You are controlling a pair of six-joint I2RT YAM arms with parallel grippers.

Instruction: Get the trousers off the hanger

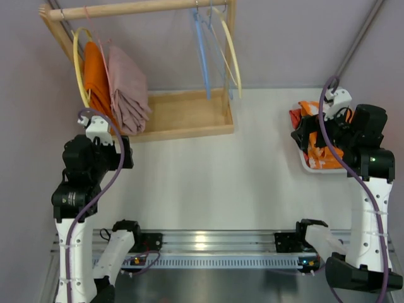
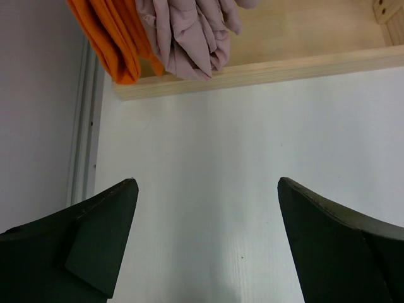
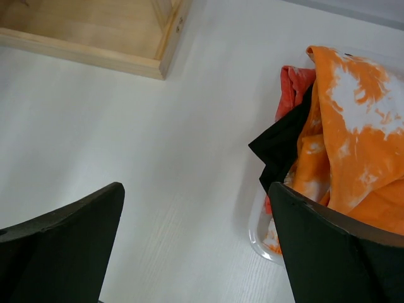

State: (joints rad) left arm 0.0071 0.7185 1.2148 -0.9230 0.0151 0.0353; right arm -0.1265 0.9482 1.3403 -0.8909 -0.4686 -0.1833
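At far left, the bright orange trousers (image 1: 93, 72) hung folded over a yellow hanger (image 1: 76, 50) on the rack's wooden rail (image 1: 139, 8). The dusty pink trousers (image 1: 128, 88) hung touching their right side; I could not tell which hanger carried them. In the left wrist view, both hems drooped to the front lip of the rack's wooden base (image 2: 284, 66).

My left pincer (image 2: 206, 183) hovered over the white surface (image 2: 221, 126) just in front of those hems, its jaws spread wide and holding nothing.

To do this step well, I judged I should rise to a thick fold of one pair only and close on plenty of cloth. I would then draw it sideways off the hanger arm rather than straight down, which could drag the hanger off the rail. The pink pair, on the open side, looked the easier start.

Further right hung empty hangers (image 1: 218, 44). At far right, my right pincer (image 3: 196, 186) was also spread wide and empty, near a white basket (image 3: 255, 233) of mixed cloths.
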